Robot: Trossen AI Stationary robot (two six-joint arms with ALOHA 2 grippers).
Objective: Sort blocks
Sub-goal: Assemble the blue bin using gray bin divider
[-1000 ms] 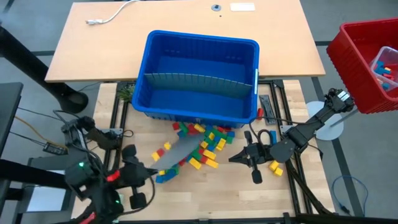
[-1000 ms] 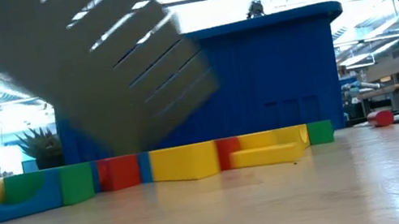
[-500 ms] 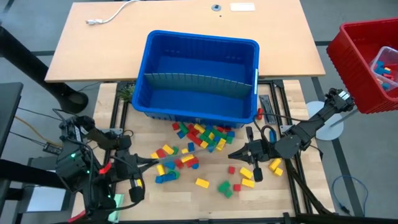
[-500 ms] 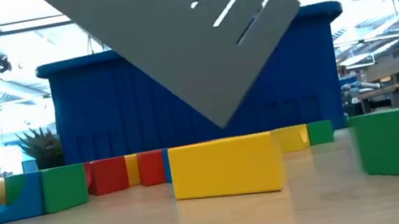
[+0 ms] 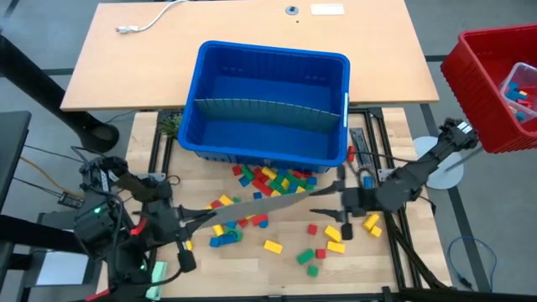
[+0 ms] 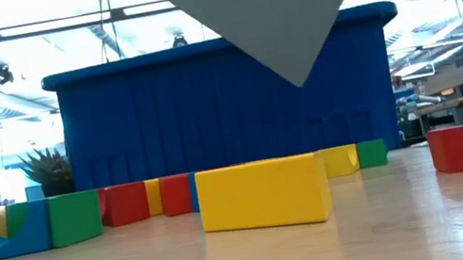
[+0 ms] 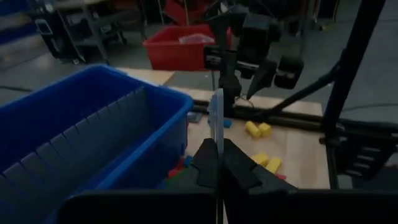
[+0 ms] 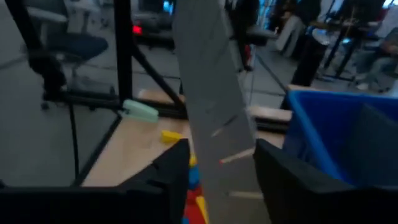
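Lying scattered, blocks (image 5: 267, 186) — long axes pointing every way

The grey panel (image 5: 268, 202) has risen higher above the blocks (image 5: 270, 186), now nearly level.

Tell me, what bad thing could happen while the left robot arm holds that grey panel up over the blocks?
The grey panel is held only by one end, in the left pincer. If that pincer lets go, it may drop onto the blocks and scatter them.

Some blocks lie near the table's front edge, like the green block. A swinging panel might knock them off.
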